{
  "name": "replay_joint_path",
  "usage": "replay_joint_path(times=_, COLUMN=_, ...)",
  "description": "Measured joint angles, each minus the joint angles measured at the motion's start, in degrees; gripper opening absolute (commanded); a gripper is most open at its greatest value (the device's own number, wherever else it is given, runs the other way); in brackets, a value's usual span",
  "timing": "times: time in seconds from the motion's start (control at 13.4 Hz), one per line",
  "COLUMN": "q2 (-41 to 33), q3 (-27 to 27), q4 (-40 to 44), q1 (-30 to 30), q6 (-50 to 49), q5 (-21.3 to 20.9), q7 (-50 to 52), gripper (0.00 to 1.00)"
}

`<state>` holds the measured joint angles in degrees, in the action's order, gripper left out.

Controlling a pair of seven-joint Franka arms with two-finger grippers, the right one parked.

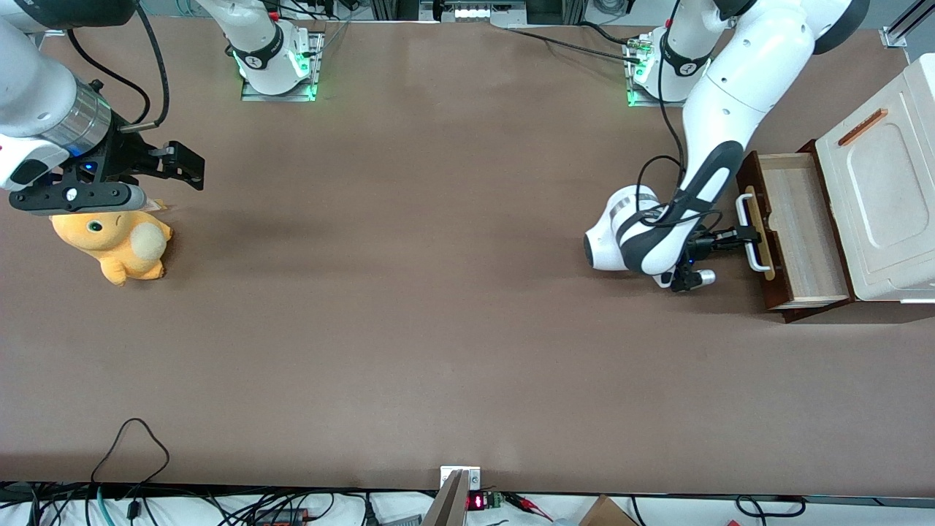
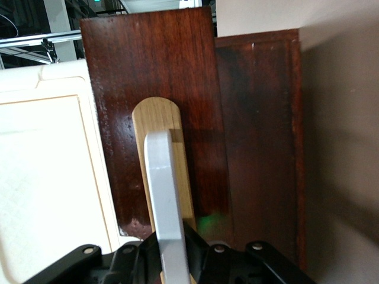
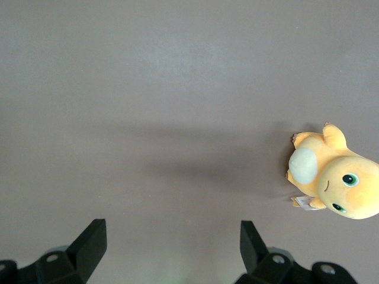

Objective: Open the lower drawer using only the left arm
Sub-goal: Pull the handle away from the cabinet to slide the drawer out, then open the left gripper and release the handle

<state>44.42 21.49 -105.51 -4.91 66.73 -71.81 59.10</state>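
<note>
Shallow lower drawer w/ dark brown wooden front [image 1: 803, 226] is seen pulled well out of the white cabinet w/ recessed top panel [image 1: 880, 197], at the working arm's end of the brown table [image 1: 438, 292]; pale wood interior is exposed from above. On the drawer front a tan rounded wooden strip [image 2: 155, 118] is fixed, and a white bar handle [image 1: 746, 232] is mounted on it. White jointed left arm w/ dark inlay panels [image 1: 730, 109] is bent down low in front of the drawer, wrist approx. level w/ the handle. Black two-finger gripper [image 1: 739, 237] is set at the handle, clenched on the white bar: in the wrist view the bar [image 2: 166, 207] is seen passing between the black fingers [image 2: 198, 260], which are pressed against it on both sides. A faint green glow is noted on the dark wood just beside the bar. A darker brown panel of the cabinet body [image 2: 260, 148] is seen beside the drawer front in the wrist view. A thin orange-brown bar [image 1: 862, 126] lies on the cabinet top, near its edge farther from the front camera. Toward the parked arm's end of the table, an orange-yellow plush toy w/ cream belly [image 1: 117, 245] lies on its side, well apart from the drawer.
</note>
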Motion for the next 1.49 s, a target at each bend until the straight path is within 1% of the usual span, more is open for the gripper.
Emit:
replay_joint_path(times=0.22, q2=0.3, q3=0.2, q4=1.1, q1=-2.6, q6=-0.1, q5=1.4, q7=0.0, gripper=0.01)
replay_joint_path(times=0.3, q2=0.4, q3=0.2, q4=1.1, q1=-3.0, q6=-0.1, q5=1.6, q7=0.0, gripper=0.04)
replay_joint_path(times=0.37, q2=0.4, q3=0.2, q4=1.1, q1=-3.2, q6=-0.2, q5=1.7, q7=0.0, gripper=0.13)
replay_joint_path(times=0.45, q2=0.4, q3=0.2, q4=1.1, q1=-3.2, q6=-0.2, q5=1.7, q7=-0.1, gripper=0.32)
replay_joint_path(times=0.52, q2=0.4, q3=0.2, q4=1.2, q1=-3.2, q6=-0.2, q5=1.8, q7=-0.3, gripper=0.57)
replay_joint_path(times=0.6, q2=0.4, q3=0.2, q4=1.2, q1=-3.2, q6=-0.2, q5=1.9, q7=-0.5, gripper=0.75)
replay_joint_path(times=0.67, q2=0.4, q3=0.2, q4=1.2, q1=-3.2, q6=-0.2, q5=1.9, q7=-0.6, gripper=1.0)
replay_joint_path(times=1.19, q2=0.4, q3=0.5, q4=2.0, q1=-4.2, q6=-2.5, q5=2.2, q7=-1.0, gripper=1.0)
replay_joint_path(times=1.34, q2=0.4, q3=0.6, q4=4.2, q1=-5.5, q6=-2.6, q5=4.9, q7=-1.0, gripper=1.0)
replay_joint_path(times=1.49, q2=0.4, q3=0.7, q4=8.1, q1=-6.6, q6=-2.6, q5=9.2, q7=-1.0, gripper=1.0)
